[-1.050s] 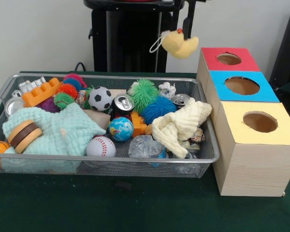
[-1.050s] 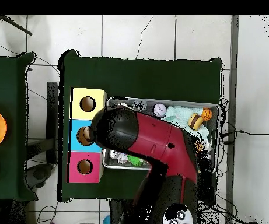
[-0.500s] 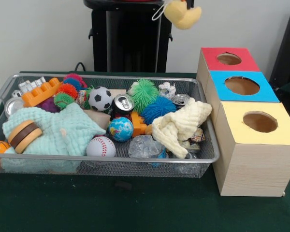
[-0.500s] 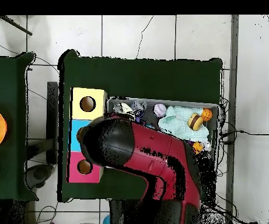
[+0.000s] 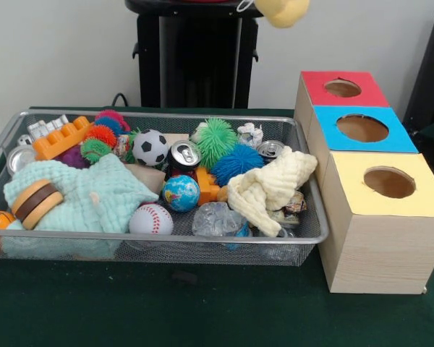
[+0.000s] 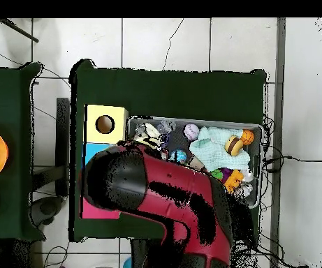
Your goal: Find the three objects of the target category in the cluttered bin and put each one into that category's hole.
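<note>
No brand, label or writing can be read on anything here. A yellow plush toy [image 5: 283, 11] hangs at the very top edge of the front view, cut off above, high over the wire bin [image 5: 309, 231] and up and to the left of the red box [image 5: 342, 89]. The gripper itself is out of sight in both views, but it is clamped on the toy (only a white loop shows beside the toy). Overhead, the red arm [image 6: 160, 202] covers the red and blue boxes, leaving only the yellow box [image 6: 105, 124] clear.
</note>
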You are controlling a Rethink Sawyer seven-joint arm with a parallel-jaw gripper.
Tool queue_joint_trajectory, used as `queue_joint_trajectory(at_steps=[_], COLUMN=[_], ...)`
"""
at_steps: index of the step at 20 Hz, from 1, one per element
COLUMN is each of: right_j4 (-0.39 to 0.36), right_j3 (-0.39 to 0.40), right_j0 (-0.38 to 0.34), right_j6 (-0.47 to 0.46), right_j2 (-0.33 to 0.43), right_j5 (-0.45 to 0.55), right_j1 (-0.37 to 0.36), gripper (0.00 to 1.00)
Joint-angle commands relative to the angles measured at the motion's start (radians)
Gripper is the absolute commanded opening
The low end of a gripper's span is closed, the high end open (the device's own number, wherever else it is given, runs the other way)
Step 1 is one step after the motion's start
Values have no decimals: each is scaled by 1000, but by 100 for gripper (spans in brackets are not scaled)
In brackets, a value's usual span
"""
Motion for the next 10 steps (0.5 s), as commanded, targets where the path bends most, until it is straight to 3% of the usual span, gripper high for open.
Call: queue_joint_trajectory(at_steps=[1,10], right_j4=[-33,-36], right_j3=[170,206], right_j0=[41,37], right_j6=[214,190], right_j2=[9,-1], right_j5=[23,-13], right_j1=[11,3], gripper=[0,0])
